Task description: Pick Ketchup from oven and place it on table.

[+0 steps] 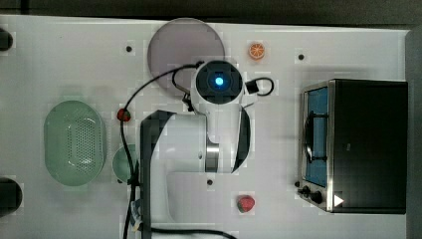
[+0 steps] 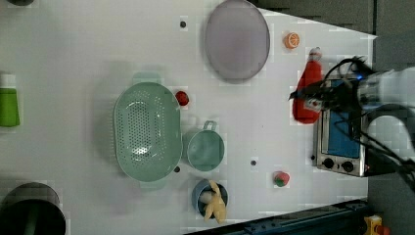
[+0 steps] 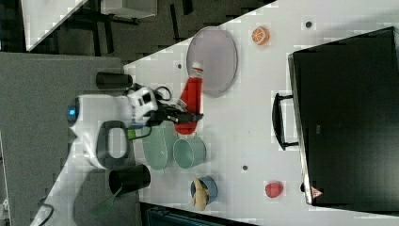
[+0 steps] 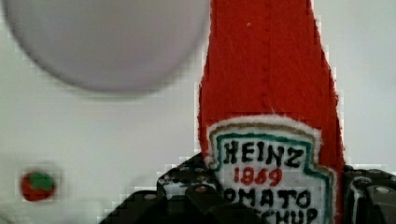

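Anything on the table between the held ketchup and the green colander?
In the left view, one small strawberry and a teal mug sit by the colander rim; the rest of the table toward the ketchup in the gripper is bare.

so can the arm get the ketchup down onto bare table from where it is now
Probably yes. The hand is shut on the ketchup, held out of the oven, and open white table lies between the lilac plate and the oven.
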`<action>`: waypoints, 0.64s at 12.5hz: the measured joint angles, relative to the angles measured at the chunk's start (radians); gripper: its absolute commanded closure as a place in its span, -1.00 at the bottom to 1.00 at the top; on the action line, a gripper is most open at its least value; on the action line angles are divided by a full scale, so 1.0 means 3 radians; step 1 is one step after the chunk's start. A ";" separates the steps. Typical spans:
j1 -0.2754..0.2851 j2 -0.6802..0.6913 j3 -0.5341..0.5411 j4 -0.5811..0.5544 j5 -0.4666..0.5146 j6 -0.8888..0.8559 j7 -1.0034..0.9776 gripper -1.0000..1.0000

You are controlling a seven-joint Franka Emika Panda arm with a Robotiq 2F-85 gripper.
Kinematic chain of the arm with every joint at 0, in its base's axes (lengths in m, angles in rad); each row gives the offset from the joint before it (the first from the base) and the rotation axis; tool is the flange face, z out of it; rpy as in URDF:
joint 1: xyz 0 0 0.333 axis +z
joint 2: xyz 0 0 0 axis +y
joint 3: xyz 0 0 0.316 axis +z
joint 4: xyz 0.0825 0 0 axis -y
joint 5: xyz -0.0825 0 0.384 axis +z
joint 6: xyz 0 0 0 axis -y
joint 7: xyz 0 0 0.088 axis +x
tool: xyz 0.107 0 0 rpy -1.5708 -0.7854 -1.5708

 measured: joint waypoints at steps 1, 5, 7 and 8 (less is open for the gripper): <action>0.0007 0.0079 -0.0015 -0.0098 -0.0005 0.0039 -0.0002 -0.29; -0.0034 0.0359 -0.0056 -0.0638 -0.0023 0.0814 0.0016 -0.29; -0.0046 0.0461 -0.0093 -0.0872 0.0008 0.1204 0.0024 -0.35; -0.0046 0.0527 -0.0142 -0.0931 -0.0013 0.1279 0.0026 -0.54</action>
